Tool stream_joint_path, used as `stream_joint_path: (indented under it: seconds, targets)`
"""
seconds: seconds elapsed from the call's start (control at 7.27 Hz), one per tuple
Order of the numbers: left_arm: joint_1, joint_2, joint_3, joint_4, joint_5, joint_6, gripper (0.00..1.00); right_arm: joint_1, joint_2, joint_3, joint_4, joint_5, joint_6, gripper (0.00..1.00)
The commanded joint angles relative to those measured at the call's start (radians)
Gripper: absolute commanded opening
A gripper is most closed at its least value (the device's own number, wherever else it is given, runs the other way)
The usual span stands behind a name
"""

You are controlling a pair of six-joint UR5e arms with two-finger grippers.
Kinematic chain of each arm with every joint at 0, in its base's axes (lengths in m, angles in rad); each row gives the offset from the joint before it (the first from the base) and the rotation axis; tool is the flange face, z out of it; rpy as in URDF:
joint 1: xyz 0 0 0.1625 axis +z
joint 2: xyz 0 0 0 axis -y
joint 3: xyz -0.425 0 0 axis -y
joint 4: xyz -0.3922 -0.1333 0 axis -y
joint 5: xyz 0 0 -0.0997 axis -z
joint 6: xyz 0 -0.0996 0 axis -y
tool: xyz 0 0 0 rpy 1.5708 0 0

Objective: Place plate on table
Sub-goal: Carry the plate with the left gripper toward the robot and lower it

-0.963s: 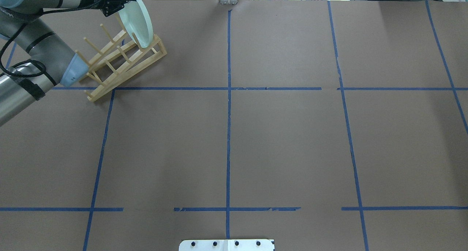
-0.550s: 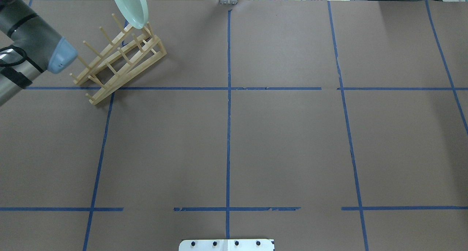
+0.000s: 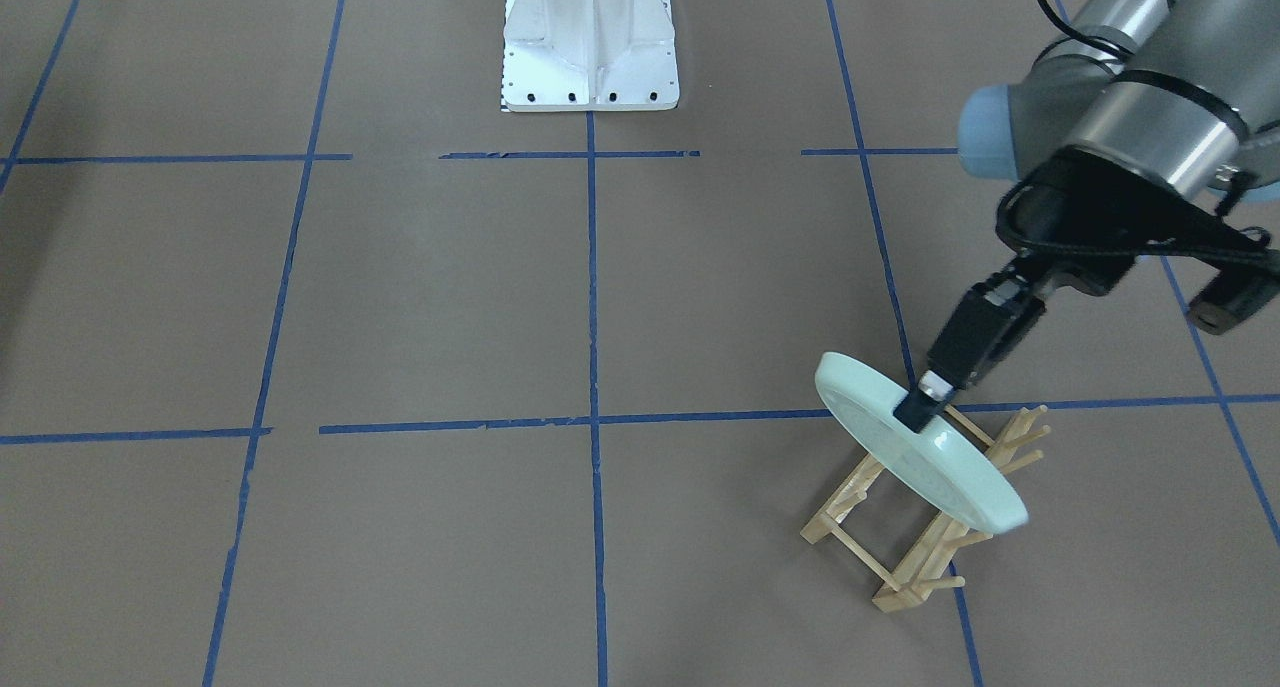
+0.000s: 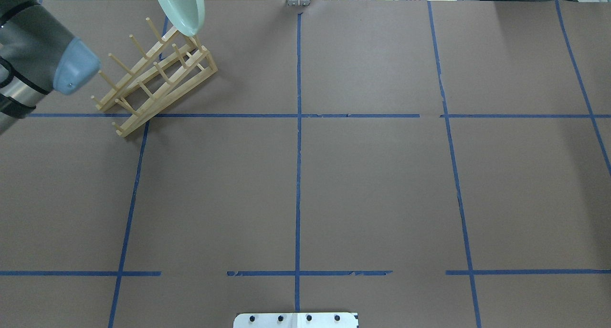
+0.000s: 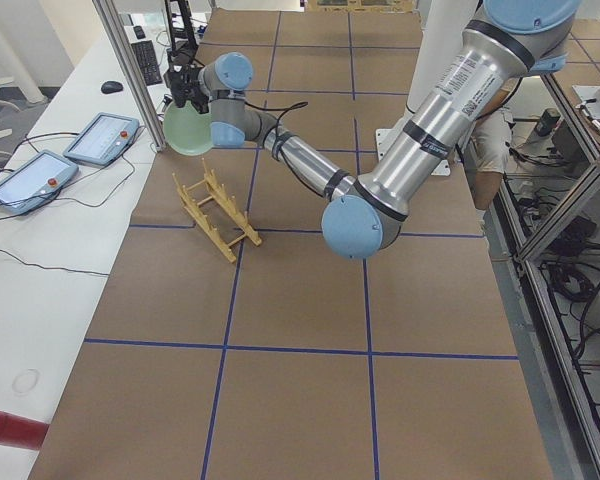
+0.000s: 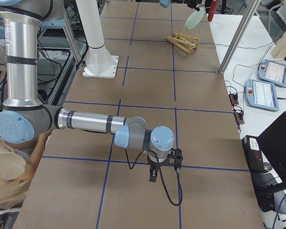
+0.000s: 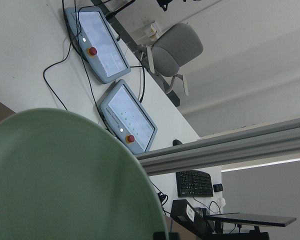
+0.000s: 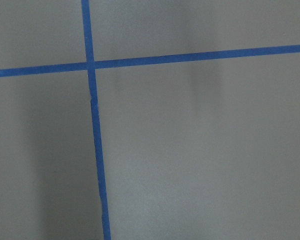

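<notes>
Glossy mint round plate point(image 3: 945, 472) tilted above wooden peg rack point(image 3: 905, 579), rim pinched by left hand point(image 3: 915, 411).

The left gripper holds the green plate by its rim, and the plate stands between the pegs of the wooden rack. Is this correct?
Not quite. The left gripper holds the plate by its rim, but the plate hangs in the air above the wooden rack, clear of its pegs. The exterior left view shows this.
</notes>
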Motion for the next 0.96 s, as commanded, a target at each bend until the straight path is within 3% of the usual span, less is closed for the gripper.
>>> stream_joint_path:
  seconds: [0.0, 0.14, 0.28, 0.41, 0.69, 0.83]
  targets:
    - [0.115, -0.038, -0.157, 0.437, -0.003, -0.003, 0.00, 0.000, 0.000, 0.000, 0.000, 0.000, 0.000, 1.00]
    - [0.194, -0.120, -0.149, 0.697, 0.005, 0.012, 0.00, 0.000, 0.000, 0.000, 0.000, 0.000, 0.000, 1.00]
    - [0.266, -0.161, -0.118, 0.844, 0.006, 0.035, 0.00, 0.000, 0.000, 0.000, 0.000, 0.000, 0.000, 1.00]
    - [0.323, -0.170, -0.074, 0.929, 0.006, 0.041, 0.00, 0.000, 0.000, 0.000, 0.000, 0.000, 0.000, 1.00]
    - [0.356, -0.237, 0.115, 1.015, -0.004, 0.061, 0.00, 0.000, -0.002, 0.000, 0.000, 0.000, 0.000, 1.00]
    - [0.377, -0.242, 0.129, 1.040, -0.009, 0.062, 0.00, 0.000, 0.000, 0.000, 0.000, 0.000, 0.000, 1.00]
